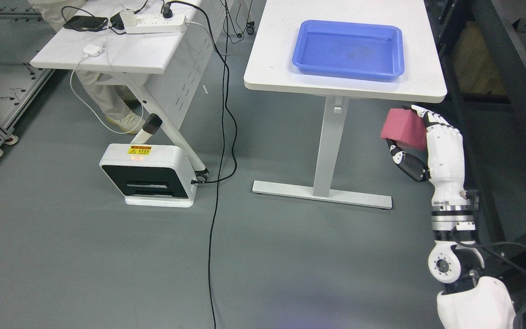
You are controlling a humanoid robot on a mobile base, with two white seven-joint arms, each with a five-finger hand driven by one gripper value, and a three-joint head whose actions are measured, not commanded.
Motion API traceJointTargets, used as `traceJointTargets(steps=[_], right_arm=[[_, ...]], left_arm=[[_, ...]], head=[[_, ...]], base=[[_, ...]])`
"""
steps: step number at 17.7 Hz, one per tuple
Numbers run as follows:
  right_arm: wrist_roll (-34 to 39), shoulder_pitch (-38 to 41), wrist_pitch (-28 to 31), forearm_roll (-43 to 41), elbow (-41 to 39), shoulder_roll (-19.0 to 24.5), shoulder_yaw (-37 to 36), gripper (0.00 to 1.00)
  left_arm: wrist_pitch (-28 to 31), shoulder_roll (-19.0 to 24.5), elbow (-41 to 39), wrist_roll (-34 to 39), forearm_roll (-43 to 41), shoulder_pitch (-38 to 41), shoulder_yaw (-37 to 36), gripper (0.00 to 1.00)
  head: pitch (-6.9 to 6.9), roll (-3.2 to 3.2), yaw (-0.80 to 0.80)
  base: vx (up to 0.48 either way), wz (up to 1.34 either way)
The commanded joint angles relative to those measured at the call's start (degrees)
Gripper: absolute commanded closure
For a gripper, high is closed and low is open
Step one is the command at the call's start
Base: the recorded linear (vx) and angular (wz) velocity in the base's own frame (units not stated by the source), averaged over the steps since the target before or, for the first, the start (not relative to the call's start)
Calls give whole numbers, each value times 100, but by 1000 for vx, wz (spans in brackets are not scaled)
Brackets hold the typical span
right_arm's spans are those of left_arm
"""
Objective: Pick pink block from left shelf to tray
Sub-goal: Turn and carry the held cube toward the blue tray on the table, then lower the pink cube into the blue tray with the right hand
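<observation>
My right hand (410, 133) reaches up from the lower right with its fingers shut on a pink block (402, 128). The block hangs in the air below the front right corner of the white table (281, 55). A blue tray (349, 49) lies on that table, above and to the left of the block, with nothing in it. My left arm does not show.
A dark shelf frame (509, 68) runs along the right edge. The table's white leg and foot (331, 155) stand left of the hand. A second table (121, 45) at left carries a power strip and a phone, with cables trailing to the floor. A white box unit (146, 176) sits below; a person's legs (107, 100) are behind it.
</observation>
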Motion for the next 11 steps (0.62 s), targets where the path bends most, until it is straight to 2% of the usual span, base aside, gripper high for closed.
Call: traceJointTargets(steps=[1, 11], right_arm=[[-7, 0, 1, 0, 2, -1, -158, 99], [-7, 9, -8, 0, 2, -1, -132, 99]], left_arm=[[4, 100, -100, 1, 0, 114, 0, 0], [4, 100, -100, 1, 0, 114, 0, 0]], head=[[0, 0, 0], [0, 0, 0]], base=[[222, 68], [255, -1]])
